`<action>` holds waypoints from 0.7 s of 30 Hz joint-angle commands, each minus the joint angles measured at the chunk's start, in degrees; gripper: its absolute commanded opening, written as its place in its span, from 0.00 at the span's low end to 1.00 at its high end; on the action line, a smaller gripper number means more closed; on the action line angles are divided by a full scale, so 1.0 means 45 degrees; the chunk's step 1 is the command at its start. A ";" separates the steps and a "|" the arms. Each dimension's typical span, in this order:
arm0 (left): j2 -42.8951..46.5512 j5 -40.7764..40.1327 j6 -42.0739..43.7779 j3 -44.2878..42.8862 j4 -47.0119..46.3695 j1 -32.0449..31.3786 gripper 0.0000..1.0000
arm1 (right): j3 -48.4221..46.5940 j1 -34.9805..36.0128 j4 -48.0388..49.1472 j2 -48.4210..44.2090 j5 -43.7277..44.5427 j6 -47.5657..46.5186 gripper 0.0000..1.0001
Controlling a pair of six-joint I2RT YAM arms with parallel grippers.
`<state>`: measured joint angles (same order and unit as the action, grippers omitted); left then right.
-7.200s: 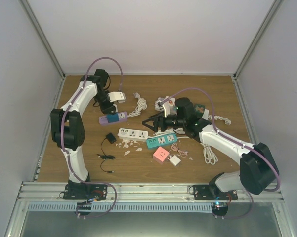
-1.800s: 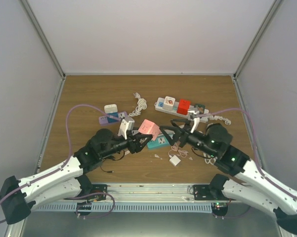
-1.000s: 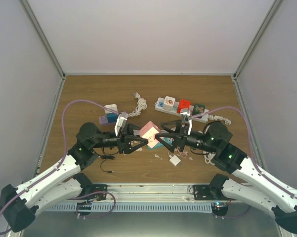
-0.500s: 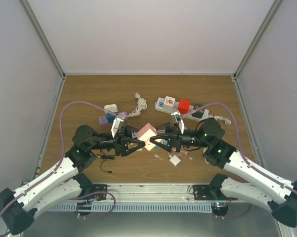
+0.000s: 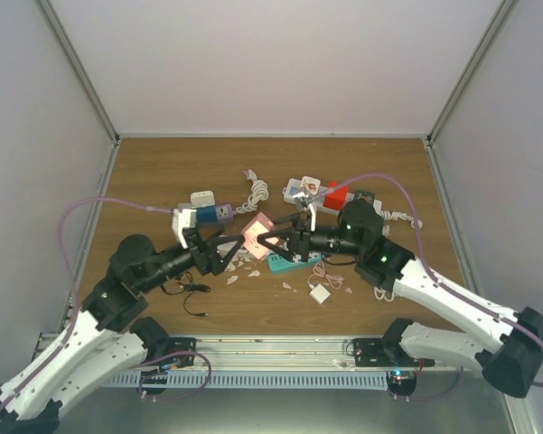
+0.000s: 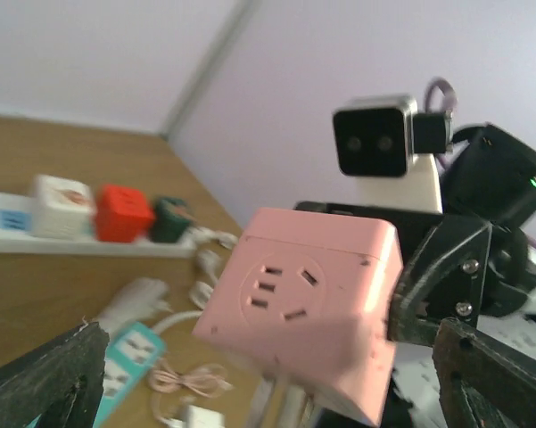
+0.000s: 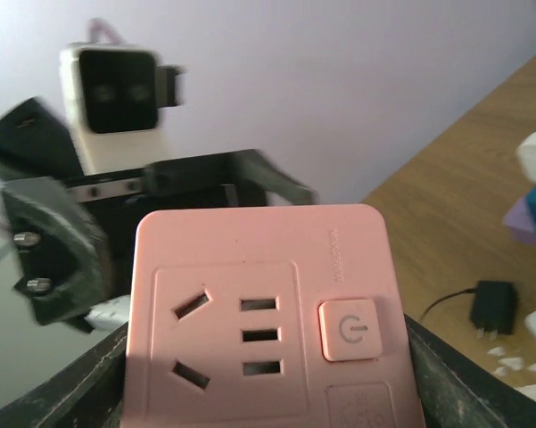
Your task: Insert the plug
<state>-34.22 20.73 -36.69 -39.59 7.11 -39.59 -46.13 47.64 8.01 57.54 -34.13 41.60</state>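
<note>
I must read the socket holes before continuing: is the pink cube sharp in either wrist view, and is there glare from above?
Right wrist: cube sharp, holes clear; the camera behind it is smeared. Left wrist: cube face readable, near fingers blurred. Top: even light, but glare on the cube's upper face, cube small.

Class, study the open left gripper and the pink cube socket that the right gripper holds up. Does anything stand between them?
Nothing visible does. The pink cube socket is held aloft in the right gripper, its socket face turned straight toward the left gripper. That gripper's open fingers have only clear air between them and the cube.
</note>
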 commanded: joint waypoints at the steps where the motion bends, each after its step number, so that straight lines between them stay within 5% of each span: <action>1: 0.1662 -0.4407 0.1133 -0.0974 0.3335 0.0127 0.99 | -0.1149 -0.0477 -0.0246 0.1154 0.0760 -0.1636 0.33; 10: 0.4201 -0.7397 0.2442 -0.0622 0.5728 0.0127 0.99 | -0.2841 -0.1953 -0.2086 0.3865 0.0390 -0.5209 0.32; 21: 0.5318 -0.8303 0.2403 0.0719 0.5958 0.0088 0.99 | -0.4186 -0.2029 -0.3786 0.6245 0.1161 -0.8107 0.34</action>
<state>-10.39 -13.17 -26.00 -37.26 34.92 -39.22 -64.14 38.70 -7.79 84.29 -30.98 11.99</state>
